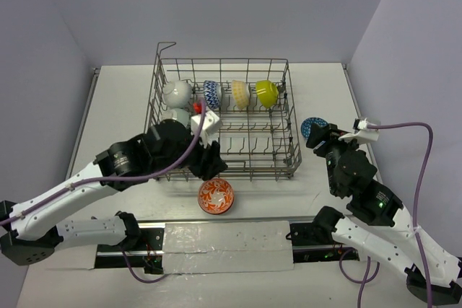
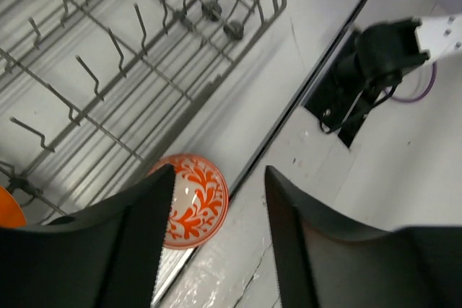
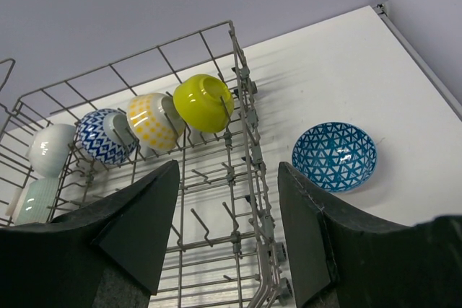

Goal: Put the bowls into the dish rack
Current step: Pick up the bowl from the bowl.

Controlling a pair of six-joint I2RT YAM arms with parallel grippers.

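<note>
Left hand [image 2: 220, 174], we see, hangs spread and empty near the red-white bowl [image 2: 198, 203] by the dish rack [image 1: 224, 60], right hand [image 3: 228, 167] spread too.

Glossy lime bowl [image 3: 202, 101], metal-wire dish rack [image 1: 254, 166]

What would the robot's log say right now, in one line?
left end effector: open, empty, by red-white bowl | right end effector: open, empty, by blue bowl | dish rack: lime bowl loaded
</note>
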